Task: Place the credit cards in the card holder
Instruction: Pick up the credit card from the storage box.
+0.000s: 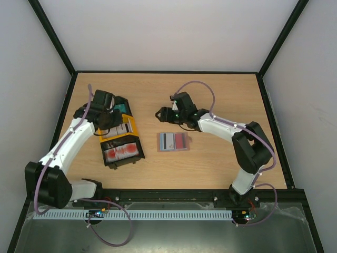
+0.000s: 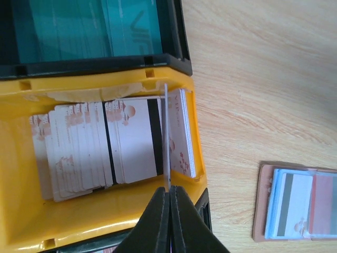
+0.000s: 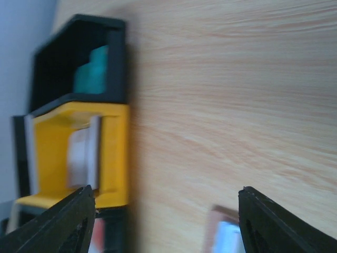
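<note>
**Left arm's got a card, holder lying open mid-table**

The holder [image 1: 174,141] is lying open and flat around the middle of the table [image 1: 221,95], to the right of the trays and clear of them. From the left wrist cam I can see cards already in it. There's one with a dark stripe and a bluish edge in one half, and something reddish in the other half.

The card [image 2: 167,137] I care about is over the yellow tray [image 2: 52,221]. It's edge-on to the camera, just a thin white line. The left gripper [image 2: 169,194] has its fingers squeezed together on the near end of it. It sits right at the right-hand end of the pale stack [image 2: 95,147], which is leaning over in that tray.

Past the yellow tray there's a black tray [image 2: 174,60] with teal cards [image 2: 89,26] in it. On the near side of the yellow one, the overhead cam shows another black tray [image 1: 105,156] holding red-and-white cards [image 1: 122,153].

The right gripper [image 3: 166,192] is over bare wood just beyond the far edge of the holder, pointing toward the trays. Its fingers are spread wide with nothing between them. I can't tell how high off the table it is. The right wrist picture is pretty blurry too, so I only catch a corner of the holder at the bottom.
</note>
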Tool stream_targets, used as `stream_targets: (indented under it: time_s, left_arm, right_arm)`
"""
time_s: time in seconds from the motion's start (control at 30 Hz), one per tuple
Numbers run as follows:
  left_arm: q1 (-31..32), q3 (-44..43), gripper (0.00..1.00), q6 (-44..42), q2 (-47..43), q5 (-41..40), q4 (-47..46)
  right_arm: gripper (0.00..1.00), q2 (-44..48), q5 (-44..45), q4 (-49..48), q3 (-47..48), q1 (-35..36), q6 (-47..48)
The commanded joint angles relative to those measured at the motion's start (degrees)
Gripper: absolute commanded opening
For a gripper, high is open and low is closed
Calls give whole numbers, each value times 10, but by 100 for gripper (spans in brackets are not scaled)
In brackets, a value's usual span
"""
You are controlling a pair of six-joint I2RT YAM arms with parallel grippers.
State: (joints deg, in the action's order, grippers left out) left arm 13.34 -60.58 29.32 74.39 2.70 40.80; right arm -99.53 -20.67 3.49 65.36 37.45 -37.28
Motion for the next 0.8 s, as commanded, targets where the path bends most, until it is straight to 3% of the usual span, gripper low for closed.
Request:
stream_targets:
  time_s: [0.0, 0.2, 0.43, 0.63, 0.77]
  left_arm:
    - [-10, -1, 2, -13, -46, 21, -1]
    - [-36, -6, 3, 12, -100, 123, -36]
    - [-111, 9, 3, 60, -138, 256, -80]
    - [-149, 34, 3, 102, -147, 360, -125]
    - [-152, 49, 3, 114, -143, 388, -139]
  right_arm:
    - [74, -12, -179, -124, 3, -1, -82]
    - [83, -76, -305, -439, 0, 7, -301]
    - [89, -182, -334, -732, 40, 46, -548]
    - [86, -223, -338, -850, 78, 68, -647]
    - [75, -233, -340, -891, 95, 70, -683]
